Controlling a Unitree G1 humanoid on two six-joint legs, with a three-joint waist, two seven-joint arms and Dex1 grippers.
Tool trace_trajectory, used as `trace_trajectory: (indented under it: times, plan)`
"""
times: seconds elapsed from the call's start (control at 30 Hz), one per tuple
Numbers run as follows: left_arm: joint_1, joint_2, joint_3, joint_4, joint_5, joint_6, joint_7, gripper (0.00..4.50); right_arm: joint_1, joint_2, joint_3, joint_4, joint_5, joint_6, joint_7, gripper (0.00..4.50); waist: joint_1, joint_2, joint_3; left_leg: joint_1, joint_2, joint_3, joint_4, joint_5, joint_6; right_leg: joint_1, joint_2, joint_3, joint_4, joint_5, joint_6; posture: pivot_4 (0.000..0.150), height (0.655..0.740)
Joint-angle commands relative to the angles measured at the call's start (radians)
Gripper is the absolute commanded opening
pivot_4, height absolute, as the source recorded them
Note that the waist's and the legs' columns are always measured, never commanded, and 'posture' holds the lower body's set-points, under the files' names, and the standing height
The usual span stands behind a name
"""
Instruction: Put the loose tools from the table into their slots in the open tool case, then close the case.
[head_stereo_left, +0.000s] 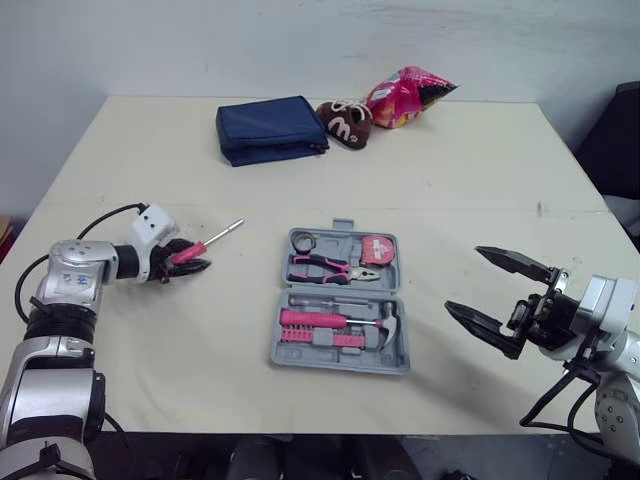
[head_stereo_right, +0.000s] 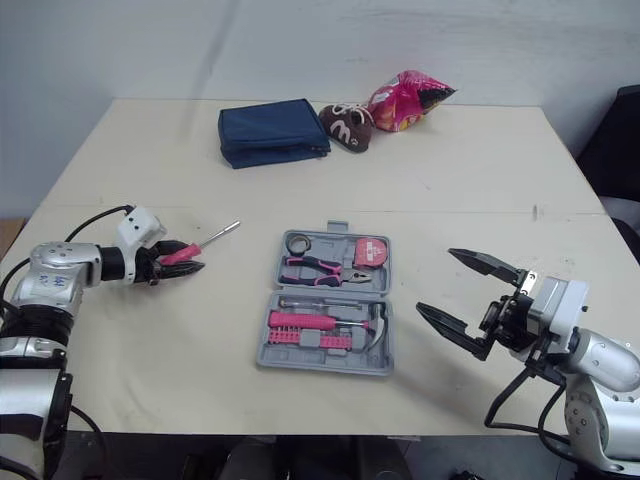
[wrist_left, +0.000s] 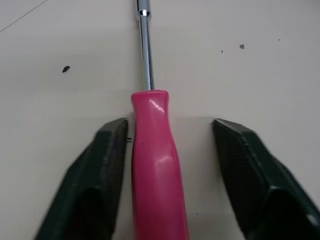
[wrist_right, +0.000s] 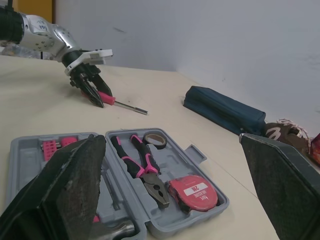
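Nearest, at the bench's (head_stereo_left: 480, 190) front right, the right tool (head_stereo_left: 463, 279) hovers with its 2 fingers spread wide and nothing between them, well to the right of the grey case (head_stereo_left: 340, 357).

That case lies open and flat near the middle of the front half, with pink-handled pliers (head_stereo_left: 325, 268), a tape measure (head_stereo_left: 378, 250) and a hammer (head_stereo_left: 388, 322) seated in it.

To the left of the case, apart from it, lies the screwdriver (wrist_left: 150, 125). Its long axis runs on a diagonal: the pink handle is toward the robot's left, and the bare metal shaft points away from the robot and toward its right, roughly at the case's far left corner.

Low over the bench, the left tool (head_stereo_left: 199, 255) lies in line with that axis, open around the handle's rear part. In the left wrist view 1 finger (wrist_left: 107, 150) lies against the handle's side, while the other finger (wrist_left: 240, 155) stands off with bare bench between, so the handle is bracketed, not clamped. The shaft runs straight out beyond the fingertips.

At the far edge sit a navy pouch (head_stereo_left: 270, 130) and a pink snack bag (head_stereo_left: 405, 95).
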Motion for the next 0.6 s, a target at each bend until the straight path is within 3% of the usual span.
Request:
trace_trajectory:
  times: [0.03,0.07,0.23,0.4,0.6]
  plan:
    - [0.02,0.028,-0.018,0.028,0.049,-0.022,0.007,0.99,0.0,-0.014,-0.013,-0.035,0.01,-0.013,0.006,4.5,0.0,0.0,0.0,0.0,0.0,0.0,0.0,0.0,0.0,0.0,0.0,0.0,0.0,0.0,0.0,0.15,0.74]
    - [0.022,0.032,-0.014,0.019,0.045,-0.027,0.0,0.6,0.001,-0.018,-0.016,-0.035,0.011,-0.011,0.01,4.5,-0.001,0.0,0.0,0.0,0.0,0.0,0.0,0.0,0.0,0.0,0.0,0.0,0.001,0.0,0.0,0.15,0.74]
    - [0.051,0.042,0.033,-0.129,-0.031,-0.062,-0.08,0.56,0.01,-0.033,-0.027,-0.034,0.015,-0.008,0.02,4.5,-0.007,0.0,0.0,0.0,0.001,0.0,0.0,0.0,0.0,-0.001,0.001,0.0,0.001,0.0,0.0,0.15,0.74]
    - [0.138,0.054,0.072,-0.471,-0.171,-0.02,-0.208,0.56,0.034,-0.058,-0.047,-0.026,0.018,-0.008,0.043,4.5,-0.006,0.0,0.0,-0.002,0.001,0.0,0.0,0.0,0.0,-0.001,0.0,0.0,0.0,0.0,0.0,0.15,0.74]
    - [0.261,0.1,0.026,-0.955,-0.309,0.204,-0.277,0.56,0.1,-0.114,-0.057,-0.007,0.009,-0.031,0.151,4.5,0.0,0.0,0.0,-0.001,0.001,-0.002,0.0,0.0,0.0,0.002,0.001,0.002,-0.002,0.0,0.0,0.15,0.74]
